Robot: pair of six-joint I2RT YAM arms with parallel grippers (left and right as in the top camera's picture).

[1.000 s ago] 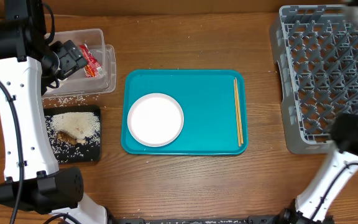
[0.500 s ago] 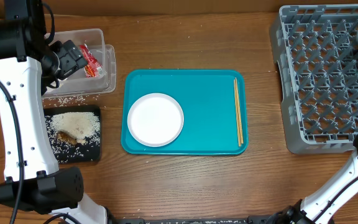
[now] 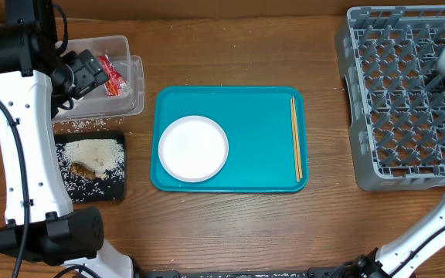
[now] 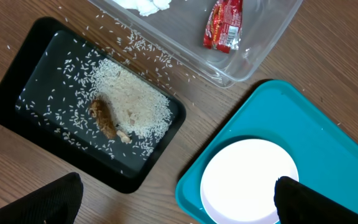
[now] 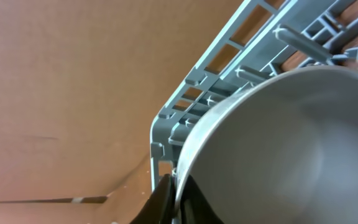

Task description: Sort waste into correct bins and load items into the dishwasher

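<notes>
1. Fingers (image 5: 160, 202) of my right gripper (image 5: 174, 200) are closed down on the rim of a bowl (image 5: 291, 143), one dark pad on either side of the edge. The wrist view is tight, so I can't say whether it's the white bowl or the pale grey-green one.
2. In the overhead view the bowl sits tilted over the far right part of the dish rack (image 3: 400, 100), at the frame edge.
3. On the other side, my left gripper (image 4: 182, 202) hangs with its fingers (image 4: 48, 202) spread wide and nothing between them. It is up over the clear tub (image 3: 130, 108).
4. That tub holds the red wrapper (image 4: 224, 25) and some crumpled tissue (image 4: 145, 5).
5. Just beside it, on the side nearer me, is the black tray (image 4: 17, 74). It carries a heap of rice (image 4: 132, 99) with the brown scrap (image 4: 104, 118) at its edge.
6. A few grains lie scattered on the table (image 3: 246, 224) between tub and tray.
7. On the teal tray (image 3: 246, 100) in the middle, the white plate (image 3: 193, 148) sits at its left end. The chopsticks (image 3: 296, 139) lie together along its right edge.
</notes>
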